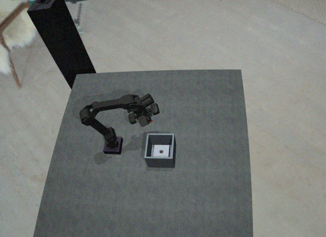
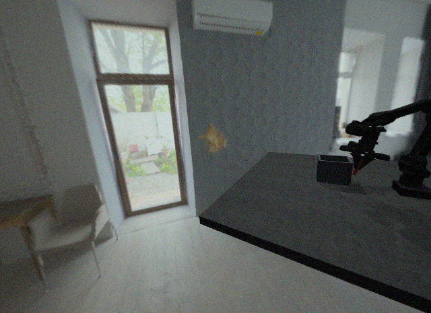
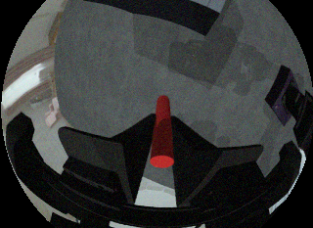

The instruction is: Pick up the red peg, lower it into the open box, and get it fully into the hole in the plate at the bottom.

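Note:
The red peg [image 1: 151, 121] [image 2: 355, 171] [image 3: 162, 149] is clamped between the fingers of my gripper [image 2: 359, 164] [image 3: 162, 119], which is shut on it. The peg is off the table and leans in the exterior view, its lower end toward the box. In the top view only a small red end shows, the rest hidden by the hand. The open grey box [image 1: 161, 162] [image 2: 334, 171] [image 3: 168, 14] stands beside the hand; the peg is outside it. On its floor lies a white plate [image 1: 166, 148] with a dark round hole [image 1: 161, 151] near its middle.
The box's raised walls stand close to the hand. The arm's purple base [image 1: 113, 151] [image 3: 278, 98] sits on the grey table [image 1: 205, 182] [image 2: 271, 202], left of the box in the top view. A tall black pillar [image 1: 61, 40] stands beyond the table's far left corner.

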### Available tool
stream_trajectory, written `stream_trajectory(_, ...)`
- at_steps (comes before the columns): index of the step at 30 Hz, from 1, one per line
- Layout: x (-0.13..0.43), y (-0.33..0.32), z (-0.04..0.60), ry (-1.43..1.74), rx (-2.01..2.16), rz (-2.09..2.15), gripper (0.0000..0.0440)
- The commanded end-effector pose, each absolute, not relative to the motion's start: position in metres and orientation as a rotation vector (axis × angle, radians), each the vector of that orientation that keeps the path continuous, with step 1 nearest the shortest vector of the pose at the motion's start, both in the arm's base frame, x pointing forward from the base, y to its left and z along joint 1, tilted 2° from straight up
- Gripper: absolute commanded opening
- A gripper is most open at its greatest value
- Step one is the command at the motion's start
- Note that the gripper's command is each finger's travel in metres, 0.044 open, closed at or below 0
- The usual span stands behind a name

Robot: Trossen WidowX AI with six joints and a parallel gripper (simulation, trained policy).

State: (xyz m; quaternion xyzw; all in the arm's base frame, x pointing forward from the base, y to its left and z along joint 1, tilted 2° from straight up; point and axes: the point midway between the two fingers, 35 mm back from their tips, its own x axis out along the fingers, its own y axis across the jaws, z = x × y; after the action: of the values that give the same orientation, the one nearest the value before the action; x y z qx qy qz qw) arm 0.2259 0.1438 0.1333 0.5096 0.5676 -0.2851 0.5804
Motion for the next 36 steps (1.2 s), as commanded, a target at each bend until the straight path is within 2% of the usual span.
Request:
stream_trajectory(1,0.234,0.136,0.148,1.288,1.198,-0.649,0.0)
stream_trajectory(13,0.257,0.091,0.185,1.165,1.19,-0.68,0.0)
stream_trajectory(36,0.279,0.019,0.176,1.148,1.152,-0.857,0.0)
